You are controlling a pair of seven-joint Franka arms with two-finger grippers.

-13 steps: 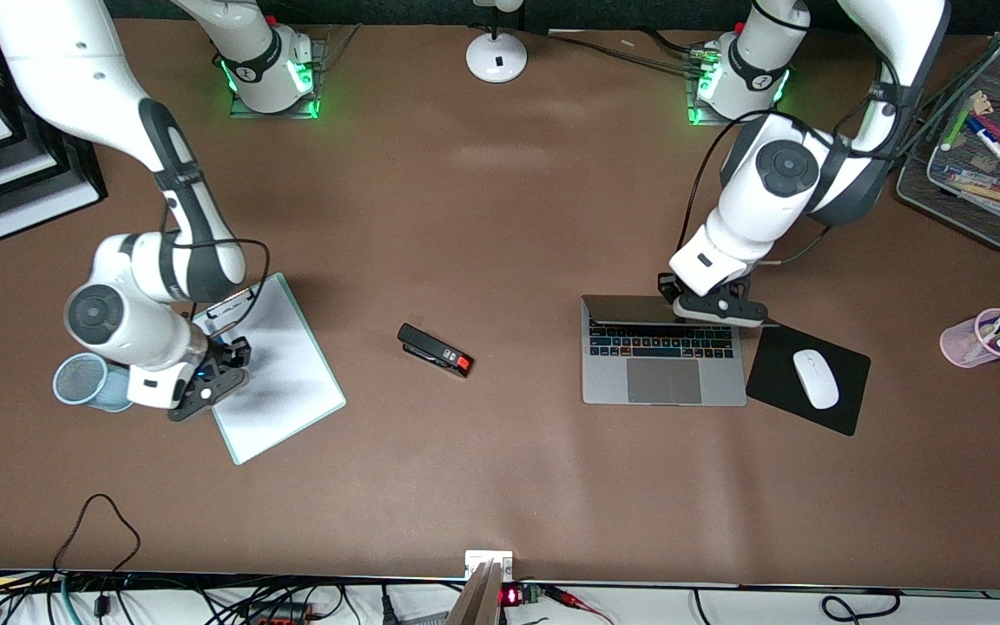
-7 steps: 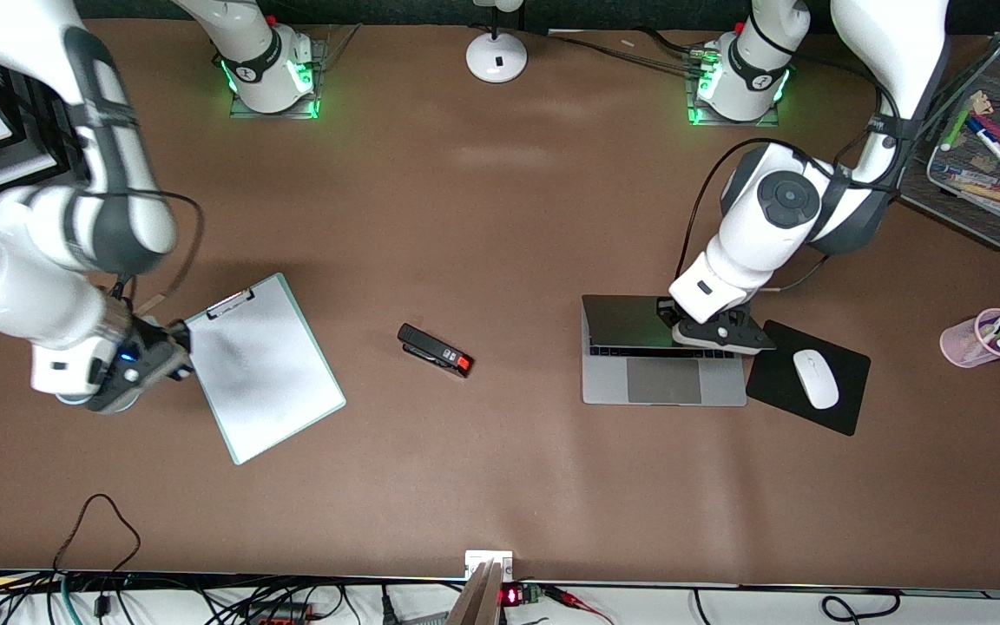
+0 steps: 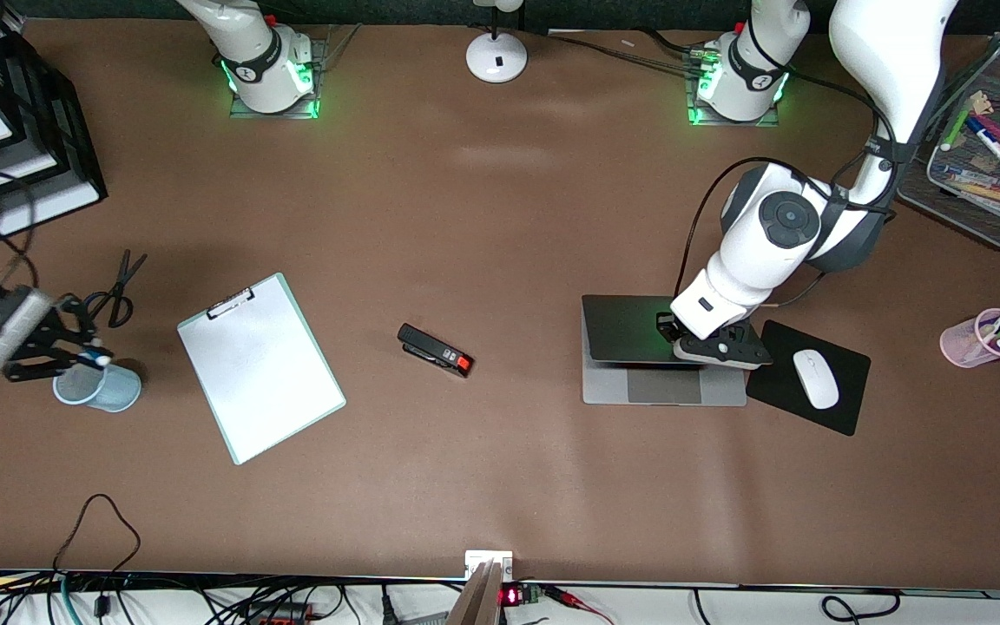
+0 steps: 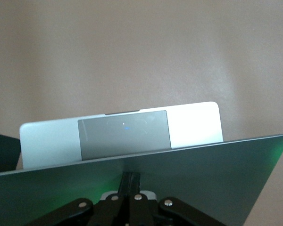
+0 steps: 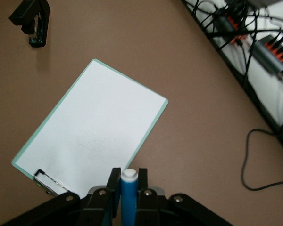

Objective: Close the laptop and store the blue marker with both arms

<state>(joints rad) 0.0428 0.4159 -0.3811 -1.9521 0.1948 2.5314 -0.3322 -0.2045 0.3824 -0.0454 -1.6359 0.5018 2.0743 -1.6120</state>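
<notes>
In the last half second my left arm has pushed the lid of the slim silver-grey laptop [image 3: 663,356] lower, so the black keys are now covered and only the grey trackpad strip shows, while my right arm has swung out to the table's edge at its own end, uncovering the pale blue mesh cup [image 3: 99,386] and the black scissors [image 3: 115,282].

The lid hangs tilted, not yet flat, with my left gripper [image 3: 713,345] pressing on its upper face; from my left wrist camera the dark lid [image 4: 146,181] slopes across the trackpad [image 4: 124,134], and that gripper's fingers are shut.

The white clipboard with a mint-green rim [image 3: 260,367] lies flat between the cup and the black stapler with a red end [image 3: 436,350].

Beside the laptop, toward the left arm's end, the white mouse [image 3: 815,378] sits on the black mouse pad [image 3: 847,408].

My right gripper [image 3: 75,351] hovers over the mesh cup, clenched on the slim bright-blue marker [image 5: 128,197], whose white end [image 5: 129,174] pokes out between the fingers [image 5: 114,186].
</notes>
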